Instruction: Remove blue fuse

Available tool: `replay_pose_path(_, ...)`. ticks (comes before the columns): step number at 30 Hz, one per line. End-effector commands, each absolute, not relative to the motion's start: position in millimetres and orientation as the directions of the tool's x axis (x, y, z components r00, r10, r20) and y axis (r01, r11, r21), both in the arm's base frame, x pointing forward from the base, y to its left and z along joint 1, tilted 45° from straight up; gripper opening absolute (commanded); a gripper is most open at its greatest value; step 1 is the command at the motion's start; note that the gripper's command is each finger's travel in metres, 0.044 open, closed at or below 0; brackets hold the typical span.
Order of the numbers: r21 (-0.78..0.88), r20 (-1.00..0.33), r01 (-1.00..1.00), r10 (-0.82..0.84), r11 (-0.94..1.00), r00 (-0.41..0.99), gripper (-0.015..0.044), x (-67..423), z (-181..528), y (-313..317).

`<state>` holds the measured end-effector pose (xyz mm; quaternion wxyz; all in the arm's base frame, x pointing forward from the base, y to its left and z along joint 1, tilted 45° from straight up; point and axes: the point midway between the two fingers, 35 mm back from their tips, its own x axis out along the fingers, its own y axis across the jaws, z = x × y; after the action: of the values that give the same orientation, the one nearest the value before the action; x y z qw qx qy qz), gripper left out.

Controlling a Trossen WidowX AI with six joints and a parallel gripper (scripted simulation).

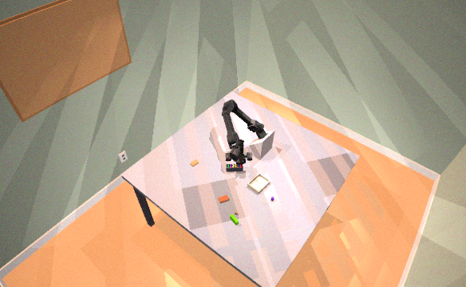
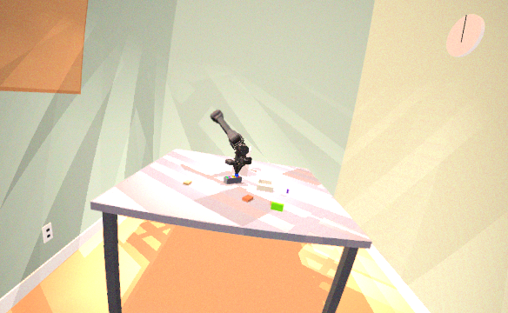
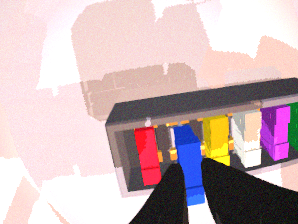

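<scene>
The dark fuse block [image 3: 180, 104] [image 1: 234, 168] [image 2: 232, 179] lies on the table and holds a row of fuses: red [image 3: 148, 155], yellow [image 3: 217, 137], white [image 3: 248, 137] and purple [image 3: 276, 132]. My gripper [image 3: 190, 171] [image 1: 238, 159] [image 2: 236, 170] is shut on the blue fuse [image 3: 188, 156], between the red and yellow ones. The blue fuse stands taller than its neighbours, its lower end still in line with the block. The cream tray [image 1: 258, 182] [image 2: 264, 186] lies to the right of the block.
On the table lie an orange block [image 1: 223, 198] [image 2: 247, 198], a green block [image 1: 234, 219] [image 2: 277, 206], a tan block [image 1: 194, 163] [image 2: 187, 183] and a small purple piece [image 1: 272, 198] [image 2: 287, 190]. A white box [image 1: 266, 144] stands behind the arm.
</scene>
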<state>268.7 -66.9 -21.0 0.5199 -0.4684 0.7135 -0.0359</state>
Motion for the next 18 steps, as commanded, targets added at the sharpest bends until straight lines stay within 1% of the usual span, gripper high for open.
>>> replay_pose_path(1,-0.54,-0.712,-0.624,-0.702,0.564,-0.017,0.0,269.4,-18.1,-64.6)
replay_pose_path(18,-0.54,-0.711,-0.626,-0.703,0.563,-0.018,0.0,269.1,-12.1,-58.8)
